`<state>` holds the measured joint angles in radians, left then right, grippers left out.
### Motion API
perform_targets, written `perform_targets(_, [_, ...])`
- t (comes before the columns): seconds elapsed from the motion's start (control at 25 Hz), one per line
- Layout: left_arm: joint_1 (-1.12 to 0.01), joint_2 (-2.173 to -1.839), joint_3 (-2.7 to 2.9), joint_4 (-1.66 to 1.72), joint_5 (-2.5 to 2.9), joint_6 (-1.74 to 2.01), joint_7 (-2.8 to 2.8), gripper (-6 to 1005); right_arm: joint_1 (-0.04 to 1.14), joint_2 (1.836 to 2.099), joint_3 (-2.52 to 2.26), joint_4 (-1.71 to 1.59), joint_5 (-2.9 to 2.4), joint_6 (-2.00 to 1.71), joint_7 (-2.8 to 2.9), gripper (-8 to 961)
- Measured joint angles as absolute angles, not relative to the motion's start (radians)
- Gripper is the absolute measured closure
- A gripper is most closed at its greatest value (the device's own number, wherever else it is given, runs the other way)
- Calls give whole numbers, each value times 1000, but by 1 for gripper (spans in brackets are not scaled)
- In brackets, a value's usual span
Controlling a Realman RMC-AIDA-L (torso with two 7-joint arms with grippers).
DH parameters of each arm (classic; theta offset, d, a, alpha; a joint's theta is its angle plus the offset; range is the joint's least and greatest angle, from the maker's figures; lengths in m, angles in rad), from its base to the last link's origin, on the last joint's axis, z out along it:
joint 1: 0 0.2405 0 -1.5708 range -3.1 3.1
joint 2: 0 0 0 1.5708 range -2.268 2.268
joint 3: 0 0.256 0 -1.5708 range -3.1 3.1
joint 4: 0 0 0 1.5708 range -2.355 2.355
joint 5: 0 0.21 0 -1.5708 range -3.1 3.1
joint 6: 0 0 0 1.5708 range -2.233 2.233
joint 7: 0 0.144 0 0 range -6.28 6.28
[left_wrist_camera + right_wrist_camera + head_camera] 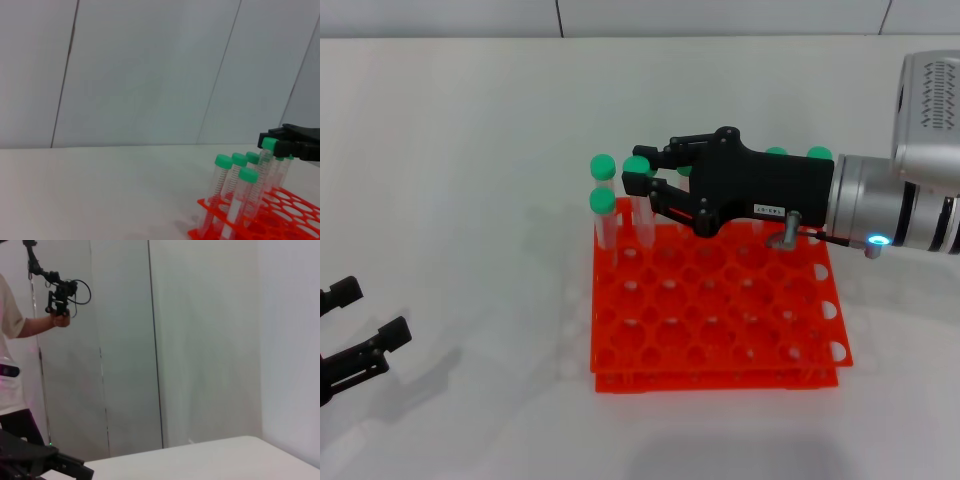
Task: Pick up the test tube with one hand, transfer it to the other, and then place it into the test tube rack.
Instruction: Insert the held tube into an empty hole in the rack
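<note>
The orange-red test tube rack (720,330) stands mid-table; it also shows in the left wrist view (285,220). My right gripper (642,172), black with a white label on a silver forearm, reaches over the rack from the right. Its fingers are closed on the green cap of a test tube (644,215) whose lower end sits in a back-left hole. The left wrist view shows the same grip (272,142) on that tube (264,167). My left gripper (360,335) is open and empty at the table's near left.
Two more green-capped tubes (603,166) (602,204) stand at the rack's left back corner, and others (798,153) behind the right gripper. The rack's front rows are open holes. A person (12,340) stands far off in the right wrist view.
</note>
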<state>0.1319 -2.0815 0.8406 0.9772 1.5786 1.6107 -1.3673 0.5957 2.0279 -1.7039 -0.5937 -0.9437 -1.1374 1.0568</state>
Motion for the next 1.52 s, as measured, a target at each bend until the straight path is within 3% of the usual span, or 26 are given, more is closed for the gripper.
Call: perform_targets(1.52, [117,-2082,842,958,1578,1611,-1367,104,587,2028,-1727,-584,-942,-1112,1031,560])
